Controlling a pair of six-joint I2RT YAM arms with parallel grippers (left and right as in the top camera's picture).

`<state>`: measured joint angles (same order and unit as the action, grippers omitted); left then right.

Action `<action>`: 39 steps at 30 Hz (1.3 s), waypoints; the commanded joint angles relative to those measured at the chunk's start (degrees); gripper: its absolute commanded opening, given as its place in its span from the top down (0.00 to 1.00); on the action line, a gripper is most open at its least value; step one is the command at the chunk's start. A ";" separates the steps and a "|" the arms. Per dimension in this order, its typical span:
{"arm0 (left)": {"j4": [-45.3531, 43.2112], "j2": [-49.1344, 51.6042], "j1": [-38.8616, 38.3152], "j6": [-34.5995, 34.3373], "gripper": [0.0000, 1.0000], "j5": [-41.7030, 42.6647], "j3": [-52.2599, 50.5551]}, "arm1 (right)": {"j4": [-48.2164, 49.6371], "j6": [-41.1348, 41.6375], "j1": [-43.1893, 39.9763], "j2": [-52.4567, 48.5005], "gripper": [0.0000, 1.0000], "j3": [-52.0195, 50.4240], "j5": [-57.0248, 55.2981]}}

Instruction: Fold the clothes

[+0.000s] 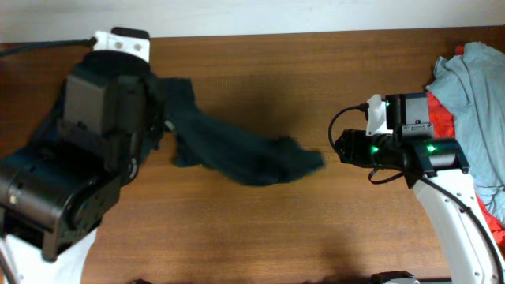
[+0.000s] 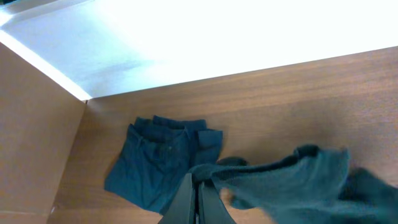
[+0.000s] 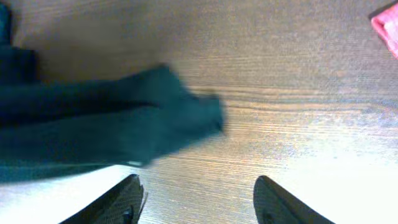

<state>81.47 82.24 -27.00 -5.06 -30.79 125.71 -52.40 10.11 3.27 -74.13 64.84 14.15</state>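
We saw the left gripper (image 2: pixel 194 182) pressed together, pinching the dark T-shirt (image 1: pixel 237 158), which trailed from nine o'clock to the table's (image 1: pixel 260 237) centre. The right gripper (image 3: pixel 196 194) stood spread beside its free end at three o'clock; a clothes heap (image 1: pixel 473 87) lay at two o'clock.

A shirt (image 1: pixel 237 158) hangs from the left gripper over the middle of the table (image 1: pixel 260 237). A pile of clothes (image 1: pixel 473 102) sits at the right edge.
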 commanded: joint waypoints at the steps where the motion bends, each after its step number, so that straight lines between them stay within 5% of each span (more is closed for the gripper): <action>1: 0.52 1.31 0.28 -0.46 0.99 -0.61 0.07 | -0.42 -0.24 0.48 -2.14 0.36 0.87 -0.13; 9: 0.96 1.31 0.28 -0.46 0.99 -0.26 0.07 | -0.07 -5.40 0.59 -10.56 0.34 -0.33 15.78; 15: 0.85 1.31 0.28 -0.46 0.99 -0.26 0.02 | 5.35 5.38 2.69 -14.73 0.35 -0.33 30.56; 32: 1.14 1.31 0.28 -0.46 0.99 -0.26 0.02 | 22.16 35.28 30.91 -23.61 0.25 -0.33 15.13; 39: 1.57 1.31 0.28 -0.46 0.99 -0.28 0.02 | 34.18 40.02 36.48 -32.24 0.26 -0.33 19.06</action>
<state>83.00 83.88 -27.00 -5.06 -30.68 125.69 -20.78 46.63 38.46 -104.53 64.38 31.86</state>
